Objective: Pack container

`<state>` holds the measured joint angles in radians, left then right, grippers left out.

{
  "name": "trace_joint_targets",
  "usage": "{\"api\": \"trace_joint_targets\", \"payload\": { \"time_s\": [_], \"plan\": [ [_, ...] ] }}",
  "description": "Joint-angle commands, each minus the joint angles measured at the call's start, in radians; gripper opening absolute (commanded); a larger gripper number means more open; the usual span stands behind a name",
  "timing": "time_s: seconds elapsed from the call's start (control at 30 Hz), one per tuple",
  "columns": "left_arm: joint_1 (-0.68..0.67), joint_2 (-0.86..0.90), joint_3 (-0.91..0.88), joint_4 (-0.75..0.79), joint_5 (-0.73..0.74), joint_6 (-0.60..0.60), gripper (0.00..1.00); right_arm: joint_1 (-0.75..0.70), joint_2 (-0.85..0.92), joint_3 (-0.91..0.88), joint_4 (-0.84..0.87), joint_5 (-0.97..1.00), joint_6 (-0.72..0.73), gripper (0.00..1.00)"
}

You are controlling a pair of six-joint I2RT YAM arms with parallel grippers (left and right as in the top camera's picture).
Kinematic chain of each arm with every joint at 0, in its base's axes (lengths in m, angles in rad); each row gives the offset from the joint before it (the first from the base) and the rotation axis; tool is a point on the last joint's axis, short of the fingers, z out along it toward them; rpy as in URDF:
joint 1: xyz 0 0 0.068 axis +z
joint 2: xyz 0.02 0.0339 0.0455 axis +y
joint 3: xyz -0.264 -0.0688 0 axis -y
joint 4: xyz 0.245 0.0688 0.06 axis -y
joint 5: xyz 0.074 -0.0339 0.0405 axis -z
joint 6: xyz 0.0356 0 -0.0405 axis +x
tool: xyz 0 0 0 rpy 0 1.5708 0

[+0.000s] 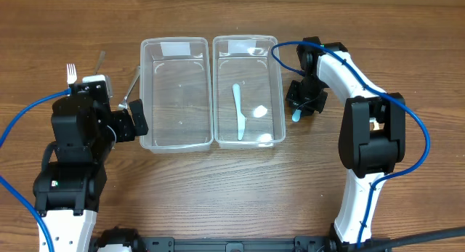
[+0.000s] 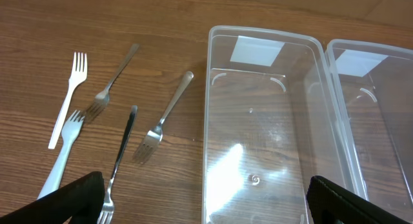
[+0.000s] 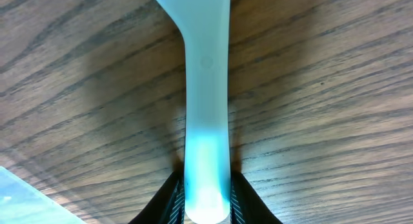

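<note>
Two clear plastic containers stand side by side. The left container (image 1: 174,41) (image 2: 208,121) is empty. The right container (image 1: 247,40) (image 2: 335,69) holds a pale blue plastic knife (image 1: 240,110). My right gripper (image 1: 299,107) (image 3: 206,198) is just right of the right container, low over the table, shut on the handle of a pale blue plastic utensil (image 1: 296,116) (image 3: 206,88); its head runs out of the wrist view. My left gripper (image 1: 134,121) (image 2: 206,208) is open and empty at the left container's left wall, high above the table.
Several forks lie on the wood left of the containers: one white and one pale blue plastic fork (image 2: 70,95) (image 2: 61,159), two metal forks (image 2: 113,79) (image 2: 164,117) and a dark-handled fork (image 2: 119,156). A corner of the right container (image 3: 19,192) shows in the right wrist view.
</note>
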<state>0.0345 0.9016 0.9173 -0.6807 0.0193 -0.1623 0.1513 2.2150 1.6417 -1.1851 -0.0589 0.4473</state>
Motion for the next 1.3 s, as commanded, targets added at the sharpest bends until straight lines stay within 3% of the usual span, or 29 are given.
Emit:
{"api": "trace_joint_targets", "payload": {
  "time_s": [0.0, 0.17, 0.37, 0.6, 0.83, 1.07, 1.17, 1.2, 1.27],
  "plan": [
    [0.005, 0.000, 0.027, 0.009, 0.008, 0.002, 1.00, 0.010, 0.034, -0.031, 0.046, -0.021, -0.010, 0.04],
    [0.005, 0.000, 0.027, 0.010, 0.007, 0.002, 1.00, 0.009, 0.014, 0.003, 0.036, 0.027, -0.032, 0.04],
    [0.005, 0.000, 0.027, 0.016, 0.007, 0.002, 1.00, 0.001, -0.088, 0.182, -0.093, 0.149, -0.037, 0.04],
    [0.005, 0.000, 0.027, 0.016, 0.007, 0.006, 1.00, 0.067, -0.159, 0.452, -0.308, 0.145, -0.200, 0.04],
    [0.005, 0.000, 0.027, 0.016, 0.007, 0.005, 1.00, 0.302, -0.190, 0.423, -0.316, 0.109, -0.273, 0.04],
    [0.005, -0.001, 0.027, 0.015, 0.008, 0.005, 1.00, 0.353, -0.190, 0.221, -0.139, 0.003, -0.262, 0.04],
    [0.005, -0.002, 0.027, 0.012, 0.008, 0.005, 1.00, 0.353, -0.190, 0.134, -0.080, 0.005, -0.266, 0.14],
    [0.005, -0.001, 0.027, 0.011, 0.008, 0.005, 1.00, 0.353, -0.190, 0.126, -0.076, 0.005, -0.266, 0.24],
    [0.005, -0.002, 0.027, 0.012, 0.008, 0.005, 1.00, 0.353, -0.190, 0.127, -0.068, 0.005, -0.266, 0.32]
  ]
}}
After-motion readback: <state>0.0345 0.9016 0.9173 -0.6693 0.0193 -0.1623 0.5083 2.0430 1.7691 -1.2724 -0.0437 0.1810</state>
